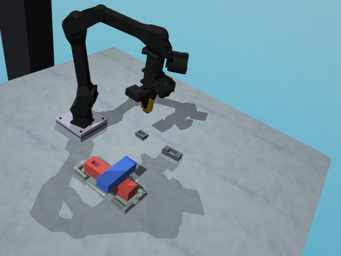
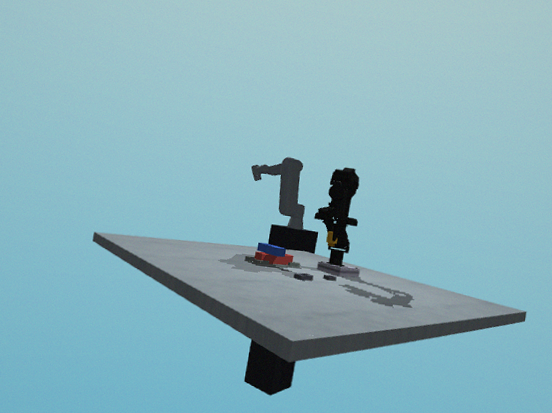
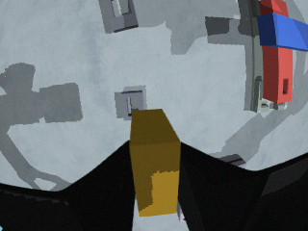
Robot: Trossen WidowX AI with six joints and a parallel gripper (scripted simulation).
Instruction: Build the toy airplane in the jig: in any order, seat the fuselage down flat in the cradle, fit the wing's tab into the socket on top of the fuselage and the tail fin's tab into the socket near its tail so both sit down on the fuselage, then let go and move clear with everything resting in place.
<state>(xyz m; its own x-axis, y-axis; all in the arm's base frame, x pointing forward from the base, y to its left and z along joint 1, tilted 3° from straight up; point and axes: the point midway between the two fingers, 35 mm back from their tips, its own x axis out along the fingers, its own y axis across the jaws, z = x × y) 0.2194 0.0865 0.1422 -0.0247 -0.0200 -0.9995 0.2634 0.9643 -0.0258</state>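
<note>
The arm [image 1: 82,63] bends up and over, pointing its end effector [image 1: 146,104] straight down, high over the surface [image 1: 234,170]. It grips the yellow fin [image 1: 147,106]. The blue wing [image 1: 116,174] lies across the red body [image 1: 129,190] in the jig [image 1: 125,207].

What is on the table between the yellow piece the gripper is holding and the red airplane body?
In the top view, one small grey holder stands under the yellow tail fin; from there to the red fuselage, only table and shadow.

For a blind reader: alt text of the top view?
A black robot arm's gripper holds a yellow block above a grey table. Nearer the camera, a blue wing crosses a red fuselage in a jig.
</note>
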